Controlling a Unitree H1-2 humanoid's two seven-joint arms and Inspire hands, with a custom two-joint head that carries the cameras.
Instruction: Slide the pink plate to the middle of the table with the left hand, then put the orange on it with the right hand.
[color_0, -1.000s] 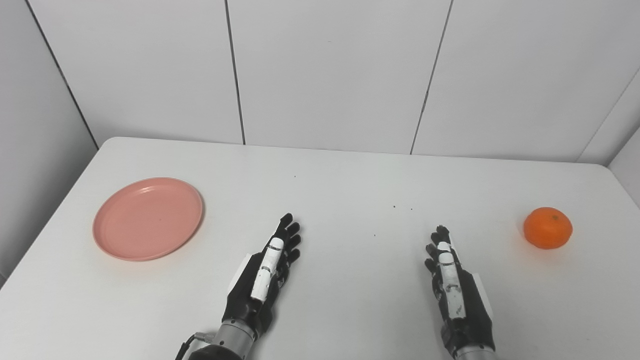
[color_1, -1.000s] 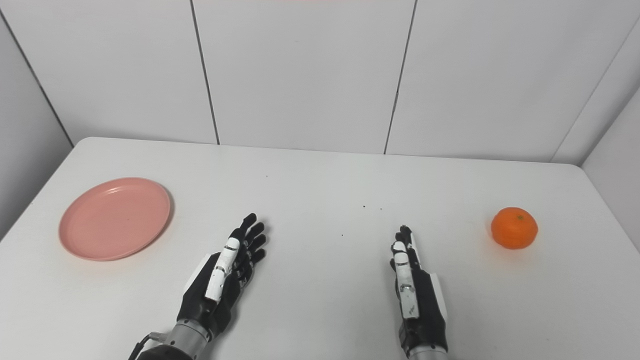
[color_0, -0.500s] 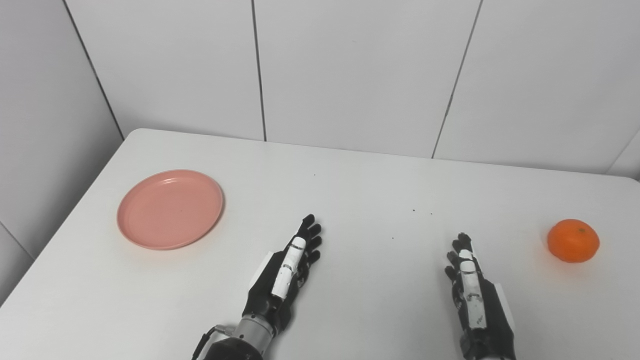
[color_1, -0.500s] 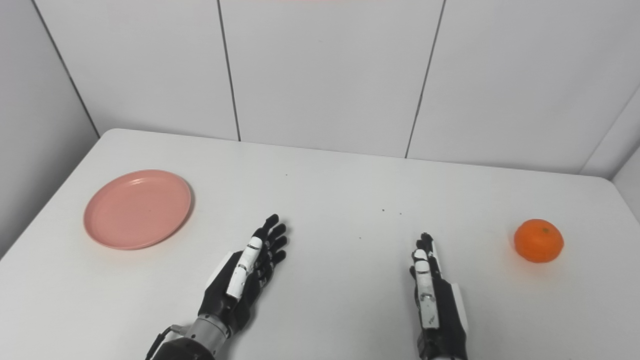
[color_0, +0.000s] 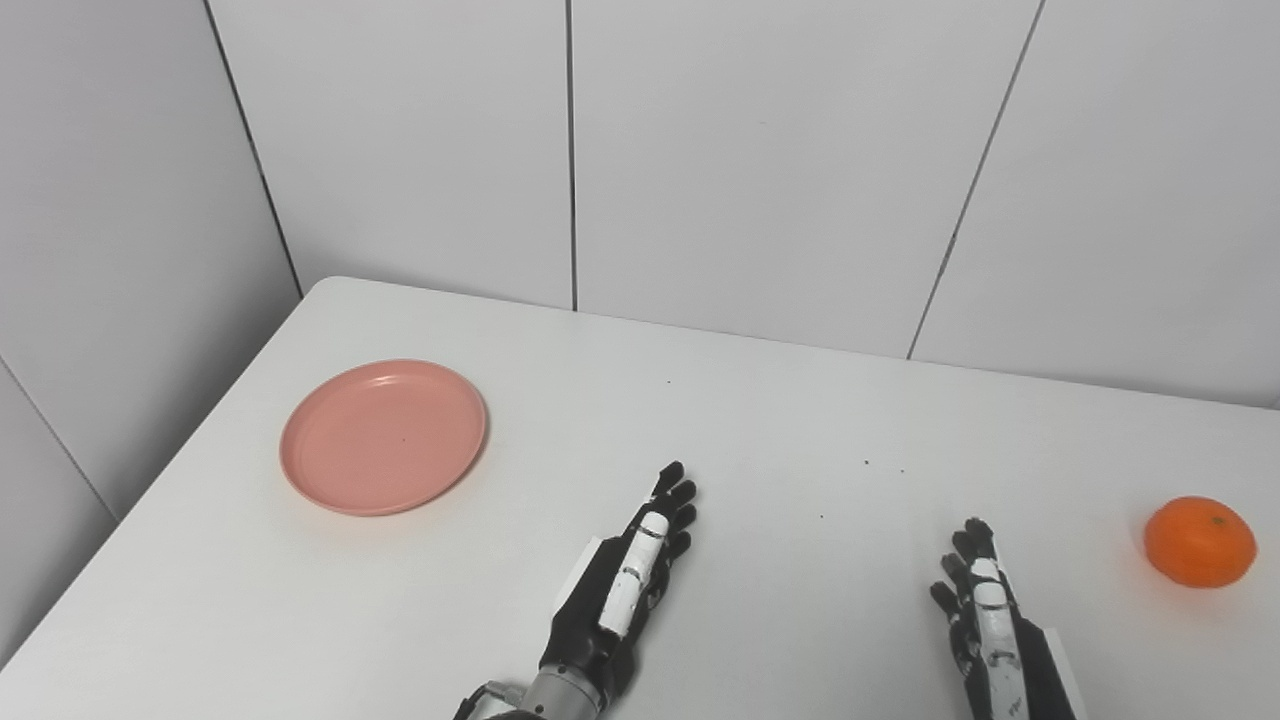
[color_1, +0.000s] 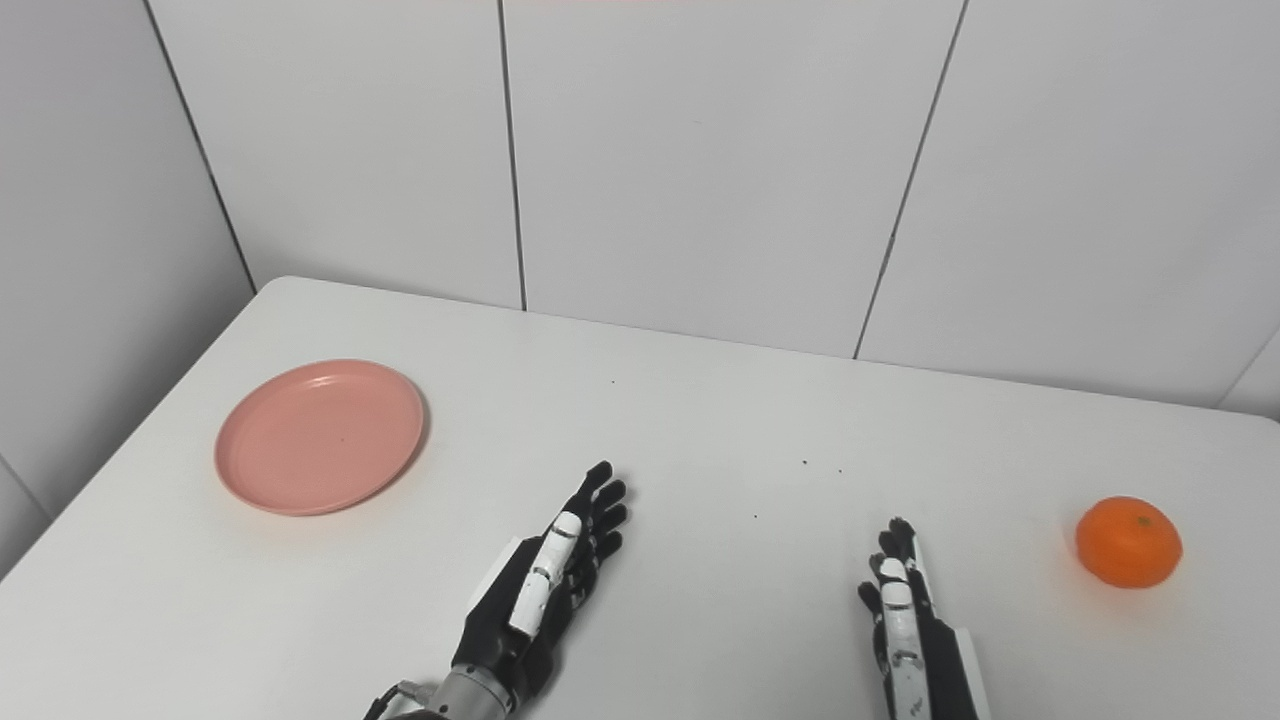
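An empty pink plate (color_0: 384, 436) lies flat on the left part of the white table (color_0: 780, 400). The orange (color_0: 1199, 541) rests on the table far to the right, near the picture's edge. My left hand (color_0: 625, 590) lies open near the front, fingers stretched forward, well to the right of the plate and apart from it. At the bottom right my right hand (color_0: 990, 630) is also open and holds nothing; it is partly cut off by the picture's lower edge. The orange lies to its right, clear of the fingers.
White panelled walls (color_0: 760, 160) stand close behind the table and along its left side. The table's left edge (color_0: 190, 420) runs just beside the plate. A few small dark specks (color_0: 880, 467) dot the middle of the tabletop.
The whole picture has shifted right and down, so the camera has turned left and up. Plate, orange and both hands keep the same places relative to each other.
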